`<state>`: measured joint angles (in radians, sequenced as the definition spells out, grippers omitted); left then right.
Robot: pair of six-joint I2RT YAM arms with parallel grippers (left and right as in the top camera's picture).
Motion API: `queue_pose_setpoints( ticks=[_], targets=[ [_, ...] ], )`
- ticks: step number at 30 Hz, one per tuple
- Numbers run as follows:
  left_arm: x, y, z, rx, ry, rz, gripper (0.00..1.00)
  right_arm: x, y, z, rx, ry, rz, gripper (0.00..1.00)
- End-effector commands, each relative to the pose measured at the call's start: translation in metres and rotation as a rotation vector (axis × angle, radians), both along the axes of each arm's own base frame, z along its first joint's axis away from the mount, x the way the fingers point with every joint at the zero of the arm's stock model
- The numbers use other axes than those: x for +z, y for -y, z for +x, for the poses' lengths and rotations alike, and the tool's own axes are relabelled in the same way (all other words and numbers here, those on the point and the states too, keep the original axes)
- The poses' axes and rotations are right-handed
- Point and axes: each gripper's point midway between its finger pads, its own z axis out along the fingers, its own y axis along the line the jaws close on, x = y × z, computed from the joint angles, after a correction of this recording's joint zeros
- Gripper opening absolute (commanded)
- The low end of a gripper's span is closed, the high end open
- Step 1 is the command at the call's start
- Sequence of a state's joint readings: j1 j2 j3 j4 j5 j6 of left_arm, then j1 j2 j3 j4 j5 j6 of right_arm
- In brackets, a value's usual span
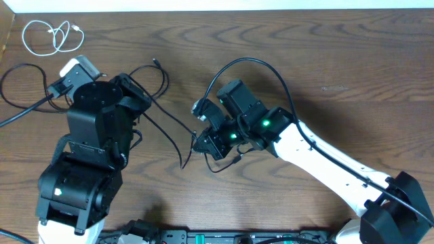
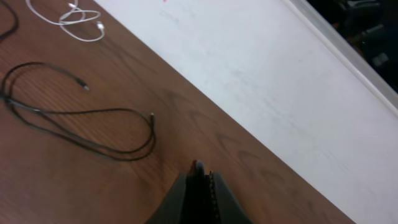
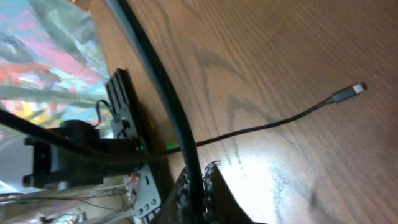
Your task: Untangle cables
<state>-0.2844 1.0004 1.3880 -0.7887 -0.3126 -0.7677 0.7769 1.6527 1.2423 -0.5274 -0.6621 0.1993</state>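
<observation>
Closed fingers [image 2: 180,200], two pairs; one white cable [image 1: 60,34]

We've got a brown wood-grain table [image 1: 352,61], a white surface [image 2: 280,81] running along its far edge, and a crinkled shiny sheet [image 3: 43,56] beyond the table edge in the right wrist view.

short cable [image 1: 58,35]: table's [image 1: 339,68] far-left corner | long cables [image 1: 171,114]: table centre
</observation>
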Motion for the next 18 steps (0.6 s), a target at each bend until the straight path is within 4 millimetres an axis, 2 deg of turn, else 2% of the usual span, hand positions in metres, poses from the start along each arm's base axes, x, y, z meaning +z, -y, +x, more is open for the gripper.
queue_pose_setpoints(
  ticks=[1,8,12,18],
  targets=[
    [0.001,-0.009,-0.003,0.042,0.000,-0.007,0.07,0.003,0.000,0.001,-0.001,0.034,-0.009,0.06],
    [-0.013,-0.011,-0.011,0.044,-0.068,0.014,0.07,0.000,0.002,0.004,-0.016,0.045,-0.030,0.37],
    [-0.020,-0.019,-0.014,0.067,-0.100,0.023,0.08,-0.001,0.003,0.004,-0.012,0.056,-0.034,0.45],
    [-0.030,-0.035,-0.019,0.098,-0.152,0.021,0.07,-0.001,0.003,0.005,-0.009,0.062,-0.036,0.50]
  ],
)
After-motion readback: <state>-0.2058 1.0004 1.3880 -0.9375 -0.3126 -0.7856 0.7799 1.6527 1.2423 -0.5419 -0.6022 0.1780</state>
